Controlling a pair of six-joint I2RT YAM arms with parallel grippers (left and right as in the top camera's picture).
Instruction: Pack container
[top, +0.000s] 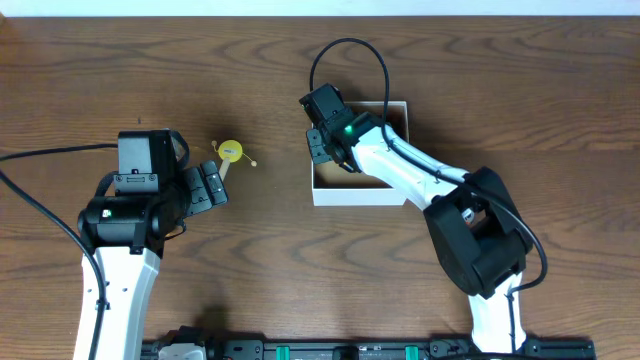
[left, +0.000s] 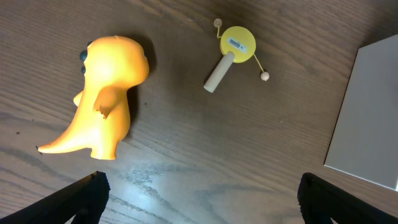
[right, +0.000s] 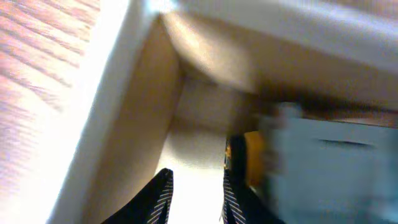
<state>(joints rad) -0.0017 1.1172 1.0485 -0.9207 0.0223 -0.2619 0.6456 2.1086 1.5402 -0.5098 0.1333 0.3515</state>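
Left claw (left: 199, 186): wide open, empty
Orange plastic dinosaur (left: 106, 99): just ahead, far-left side
White cardboard container (top: 360, 196): rightward; right claw (right: 196, 177) inside, barely parted

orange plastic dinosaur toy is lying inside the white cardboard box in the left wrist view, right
Not quite. The orange plastic dinosaur toy is lying on the brown wooden table, outside the white cardboard box, as the left wrist view shows.
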